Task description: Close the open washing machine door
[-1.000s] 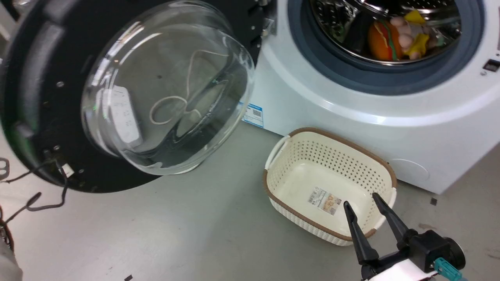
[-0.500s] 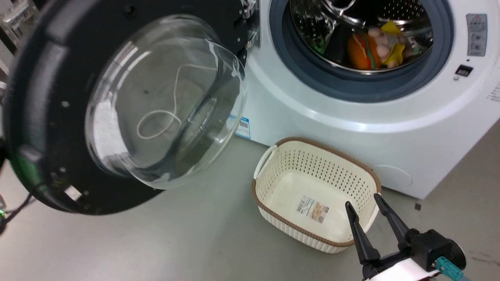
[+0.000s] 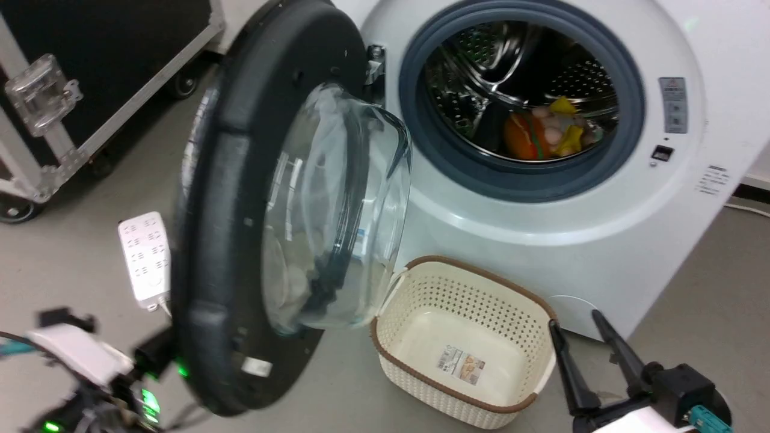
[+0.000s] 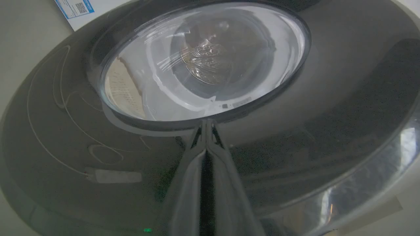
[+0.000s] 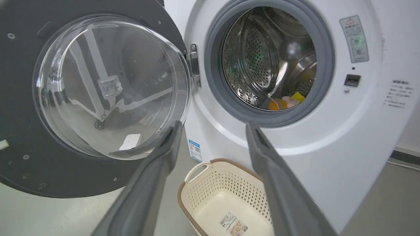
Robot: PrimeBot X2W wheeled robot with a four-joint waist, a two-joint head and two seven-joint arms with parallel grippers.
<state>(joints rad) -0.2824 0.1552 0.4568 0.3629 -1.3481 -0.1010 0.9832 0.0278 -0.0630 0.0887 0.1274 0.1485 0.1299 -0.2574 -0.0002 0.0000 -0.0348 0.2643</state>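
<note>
The washing machine door (image 3: pixel 240 240), black-rimmed with a bulging glass bowl, stands about half open, nearly edge-on in the head view. The white washing machine (image 3: pixel 511 240) shows its steel drum and grey gasket. My left gripper (image 4: pixel 206 124) is shut, its tips against the door's (image 4: pixel 295 114) dark outer face just below the window. My left arm's pale wrist (image 3: pixel 78 355) sits beside the door at the lower left. My right gripper (image 3: pixel 574 319) hangs open and holds nothing, low in front of the washer. The right wrist view shows the door (image 5: pixel 19 131) left of the washer (image 5: pixel 361 114).
A cream perforated basket (image 3: pixel 421 385) stands on the floor right under the door's swing, against the washer's front. Soft toys (image 3: pixel 541 132) lie in the drum. A white power strip (image 3: pixel 144 258) and a black wheeled case (image 3: pixel 90 72) are at the left.
The door has swung from wide open to about halfway toward the washer. The head camera has shifted, bringing in the whole drum opening. My left arm now shows beside the door.
</note>
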